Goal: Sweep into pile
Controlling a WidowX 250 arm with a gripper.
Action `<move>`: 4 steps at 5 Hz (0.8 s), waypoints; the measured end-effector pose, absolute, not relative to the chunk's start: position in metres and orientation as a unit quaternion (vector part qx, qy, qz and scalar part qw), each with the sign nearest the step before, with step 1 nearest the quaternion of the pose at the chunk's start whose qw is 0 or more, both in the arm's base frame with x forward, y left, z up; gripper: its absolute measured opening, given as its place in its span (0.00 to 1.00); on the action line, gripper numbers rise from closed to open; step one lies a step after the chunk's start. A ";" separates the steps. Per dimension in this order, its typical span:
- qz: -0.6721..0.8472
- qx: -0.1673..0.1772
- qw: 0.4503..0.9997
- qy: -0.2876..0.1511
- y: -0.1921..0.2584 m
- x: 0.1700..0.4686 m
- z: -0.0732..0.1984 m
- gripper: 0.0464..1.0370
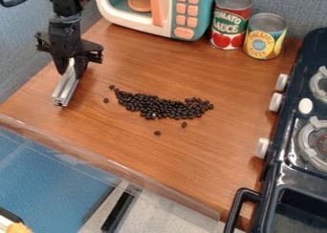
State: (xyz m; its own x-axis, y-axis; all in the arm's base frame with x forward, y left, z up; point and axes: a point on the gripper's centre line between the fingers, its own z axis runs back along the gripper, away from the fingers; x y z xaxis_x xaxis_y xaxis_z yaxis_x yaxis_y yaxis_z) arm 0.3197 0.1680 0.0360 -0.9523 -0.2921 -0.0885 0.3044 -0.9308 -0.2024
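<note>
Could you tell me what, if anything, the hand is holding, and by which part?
The hand holds a silver bar by its upper end; the rest slants out below, left of the beans in the view.

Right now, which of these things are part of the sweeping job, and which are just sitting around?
Part of the job:
- dark beans
- metal bar
- gripper, holding the bar
- wooden tabletop

Just sitting around:
- toy microwave
- two cans
- toy stove
</note>
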 end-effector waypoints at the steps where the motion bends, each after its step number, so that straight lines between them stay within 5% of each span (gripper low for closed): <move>1: -0.982 0.020 0.151 0.107 0.167 0.319 0.028 0.30; 4: -0.982 0.028 0.144 0.117 0.150 0.314 0.020 0.30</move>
